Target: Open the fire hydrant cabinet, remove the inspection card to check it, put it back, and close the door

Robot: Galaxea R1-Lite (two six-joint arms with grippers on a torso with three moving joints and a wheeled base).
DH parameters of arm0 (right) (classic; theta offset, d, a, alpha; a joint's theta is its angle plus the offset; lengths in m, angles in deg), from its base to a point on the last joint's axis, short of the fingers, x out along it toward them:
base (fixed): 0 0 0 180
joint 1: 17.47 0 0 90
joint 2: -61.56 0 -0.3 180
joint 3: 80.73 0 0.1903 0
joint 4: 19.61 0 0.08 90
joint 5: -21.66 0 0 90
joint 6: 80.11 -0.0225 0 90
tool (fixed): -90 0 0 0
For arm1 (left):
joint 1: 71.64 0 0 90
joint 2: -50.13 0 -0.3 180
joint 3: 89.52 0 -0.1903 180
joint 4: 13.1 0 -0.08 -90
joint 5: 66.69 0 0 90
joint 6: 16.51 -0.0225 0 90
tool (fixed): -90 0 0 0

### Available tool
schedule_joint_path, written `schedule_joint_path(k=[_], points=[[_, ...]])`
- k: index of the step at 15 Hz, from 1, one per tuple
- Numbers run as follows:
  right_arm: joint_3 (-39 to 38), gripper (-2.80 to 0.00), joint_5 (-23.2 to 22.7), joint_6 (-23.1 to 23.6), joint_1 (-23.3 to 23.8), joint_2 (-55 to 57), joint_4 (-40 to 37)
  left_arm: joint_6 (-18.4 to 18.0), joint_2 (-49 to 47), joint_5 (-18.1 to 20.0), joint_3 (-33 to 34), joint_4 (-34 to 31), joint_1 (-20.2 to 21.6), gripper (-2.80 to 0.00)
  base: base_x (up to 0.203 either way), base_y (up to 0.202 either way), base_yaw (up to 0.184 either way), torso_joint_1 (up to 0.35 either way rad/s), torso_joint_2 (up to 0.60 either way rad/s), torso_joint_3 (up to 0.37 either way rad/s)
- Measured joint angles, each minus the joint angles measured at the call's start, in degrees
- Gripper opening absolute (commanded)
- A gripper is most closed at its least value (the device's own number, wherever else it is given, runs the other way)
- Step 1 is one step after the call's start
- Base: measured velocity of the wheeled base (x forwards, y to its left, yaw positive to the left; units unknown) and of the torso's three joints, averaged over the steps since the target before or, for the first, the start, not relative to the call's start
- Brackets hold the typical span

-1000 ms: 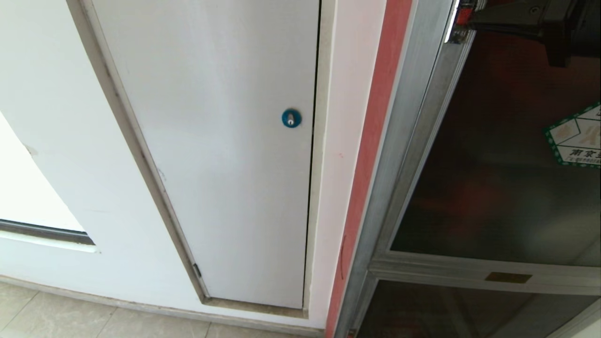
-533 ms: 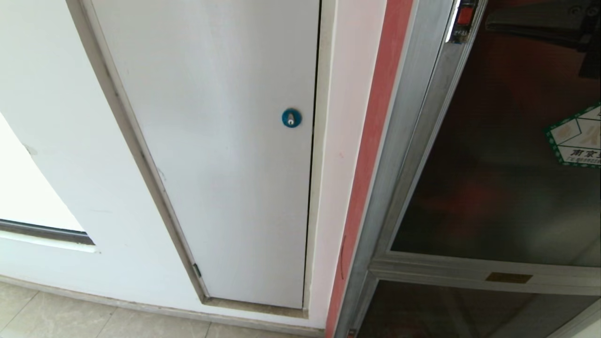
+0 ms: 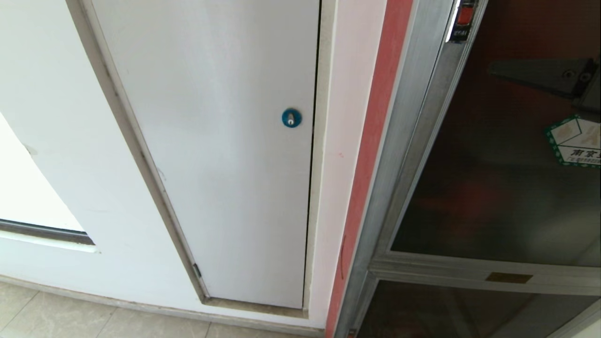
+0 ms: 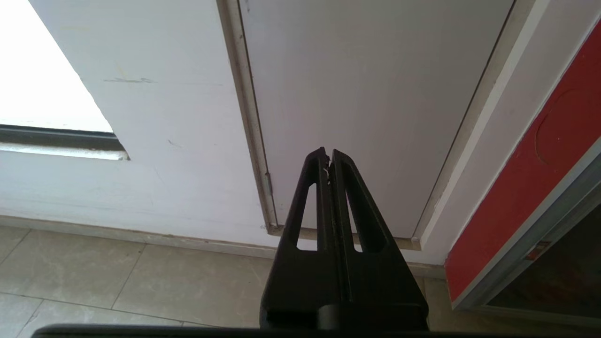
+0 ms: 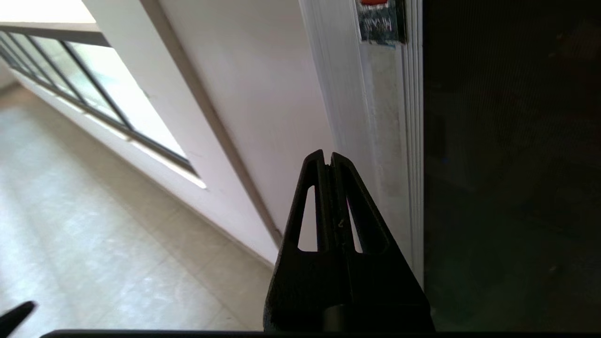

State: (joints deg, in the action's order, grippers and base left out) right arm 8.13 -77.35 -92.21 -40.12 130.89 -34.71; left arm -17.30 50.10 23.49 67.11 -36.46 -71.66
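Door shut in its grey frame, on the right of the head view, green-bordered sticker on the dark glass. Right hand with fingers pressed together, empty, near the frame below the red latch (no contact visible). Left hand likewise closed, before the white panel.

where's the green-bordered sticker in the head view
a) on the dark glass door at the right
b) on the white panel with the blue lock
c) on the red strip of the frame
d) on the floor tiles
a: the green-bordered sticker sits on the tinted glass of the door, well away from the white panel.
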Motion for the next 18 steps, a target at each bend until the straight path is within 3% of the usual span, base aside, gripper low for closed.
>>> schedule_joint_path(k=[5, 7, 10, 14, 18], points=[[-12.40, -2.80, 14.11, 14.94, -7.59, 1.26, 22.41, -0.01, 0.00, 0.00, 0.00, 0.00, 0.00, -2.80, 0.000, 0.000, 0.000, 0.000, 0.00, 0.000], [-14.26, -2.80, 16.55, 17.00, -9.24, 2.52, 29.80, -0.02, 0.00, -0.02, 0.00, 0.00, 0.00, -2.80, 0.000, 0.000, 0.000, 0.000, 0.00, 0.000], [-17.19, -2.80, 21.76, 20.40, -13.31, 3.19, 34.47, -0.02, 0.00, 0.00, 0.00, 0.00, 0.00, -2.80, 0.000, 0.000, 0.000, 0.000, 0.00, 0.000], [-19.85, -2.80, 26.16, 24.02, -14.53, 6.19, 47.35, -0.03, 0.00, -0.02, 0.00, 0.00, 0.00, -2.80, 0.000, 0.000, 0.000, 0.000, 0.00, 0.000], [-19.94, -2.80, 28.01, 25.81, -14.68, 7.40, 48.24, -0.02, 0.00, -0.02, 0.00, -0.02, 0.00, -2.80, 0.000, 0.000, 0.000, 0.000, 0.00, 0.000]])
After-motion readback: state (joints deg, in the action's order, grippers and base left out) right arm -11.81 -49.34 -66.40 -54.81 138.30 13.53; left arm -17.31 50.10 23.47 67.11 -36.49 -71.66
